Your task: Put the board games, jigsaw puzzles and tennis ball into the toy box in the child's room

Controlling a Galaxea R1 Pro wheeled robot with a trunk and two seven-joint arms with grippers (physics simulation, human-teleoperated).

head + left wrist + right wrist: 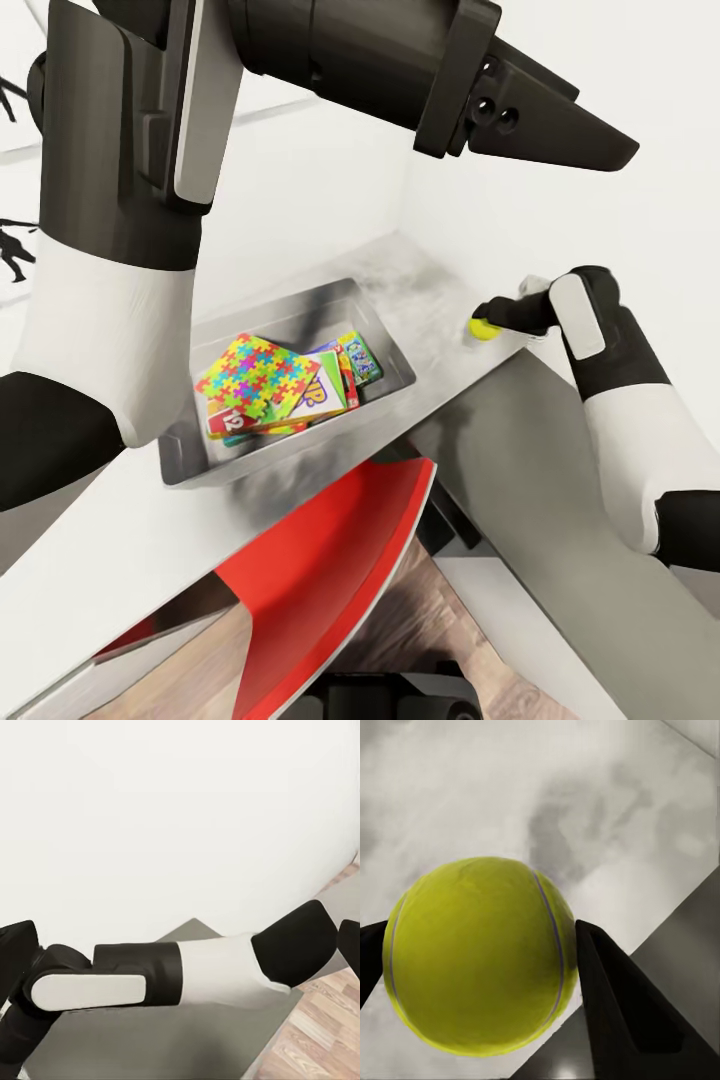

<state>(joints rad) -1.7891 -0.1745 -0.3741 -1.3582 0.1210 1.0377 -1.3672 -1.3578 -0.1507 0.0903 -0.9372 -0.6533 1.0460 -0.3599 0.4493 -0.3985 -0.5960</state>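
The tennis ball point(484, 328) point(480, 954) sits at the table's point(100, 540) right edge, and my right gripper point(490, 320) is shut on it, one dark finger pressed to each side. The toy box point(180, 455), a grey tray, stands in the middle of the table. Inside it a jigsaw puzzle point(255, 375) lies on top of the SKIP BO board game point(328, 388), with a small green board game point(362, 357) beside them. My left gripper point(610, 145) hangs high above the table. In the left wrist view its fingers point(16, 945) are spread wide with nothing between them.
A red chair point(330, 560) is tucked under the table's front edge, above the wood floor point(400, 630). White walls close in behind and to the right of the table. My right forearm point(217, 971) crosses under the left wrist camera.
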